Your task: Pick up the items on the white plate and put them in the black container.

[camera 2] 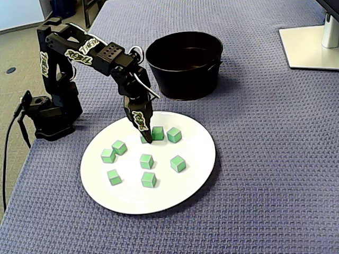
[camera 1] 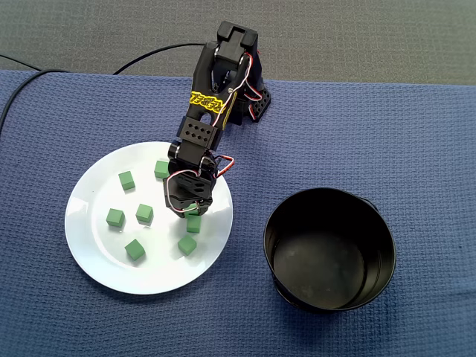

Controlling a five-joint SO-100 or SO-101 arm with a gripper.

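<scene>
In a fixed view, gripper (camera 2: pixel 149 138) points down at upper centre of white plate (camera 2: pixel 197 161), tips against one green cube (camera 2: pixel 143 139), positioned for grasping; jaw opening indiscernible.

Office, by the monitor stand (camera 2: pixel 311 48)

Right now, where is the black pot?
In a fixed view from above, the black pot stands on the right, on the blue cloth, apart from the white plate of green cubes to its left.
</scene>
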